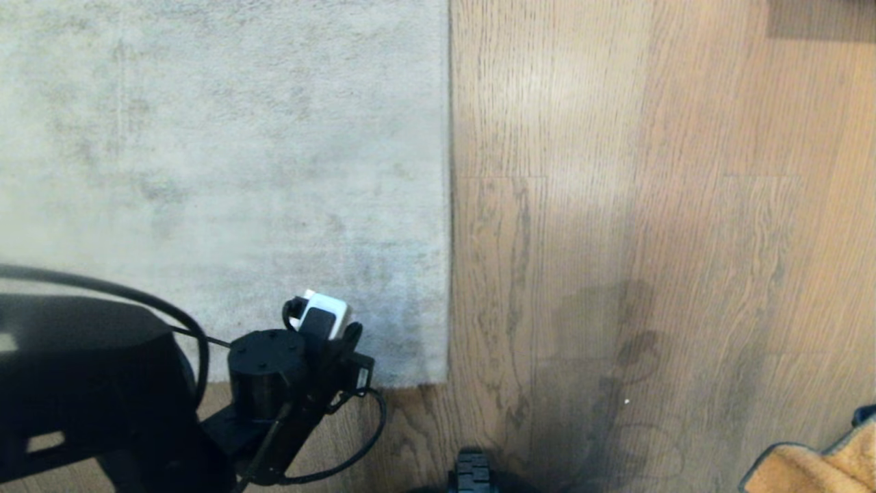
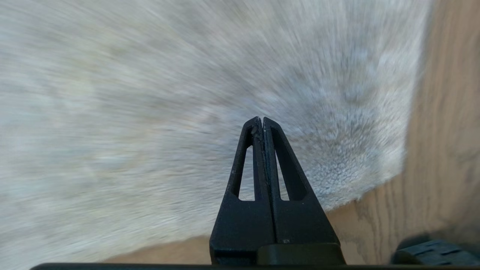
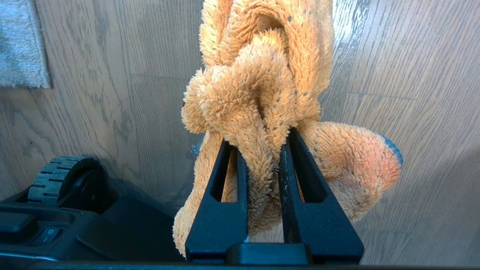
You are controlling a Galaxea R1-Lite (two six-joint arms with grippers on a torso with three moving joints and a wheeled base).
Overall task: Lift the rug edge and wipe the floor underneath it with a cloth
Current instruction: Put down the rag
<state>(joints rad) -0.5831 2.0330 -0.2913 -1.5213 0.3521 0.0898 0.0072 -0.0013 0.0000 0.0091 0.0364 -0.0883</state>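
Note:
The pale grey rug (image 1: 219,171) lies flat, its straight edge (image 1: 448,239) ending in a square corner (image 1: 443,380). My left arm (image 1: 274,383) reaches over the rug just inside that corner. In the left wrist view my left gripper (image 2: 261,119) is shut with nothing in it, pointing at the rug pile (image 2: 352,161) near the corner. My right gripper (image 3: 258,137) is shut on the fluffy orange cloth (image 3: 262,75), which bunches above the fingers and hangs over the wood floor (image 3: 412,75). In the head view the cloth (image 1: 814,469) shows at the lower right corner.
Oak-look floor planks (image 1: 650,205) fill the right side beside the rug. The robot base's black wheel (image 1: 472,472) sits at the bottom edge, and also shows in the right wrist view (image 3: 60,180). A dark cable (image 1: 137,301) loops over the left arm.

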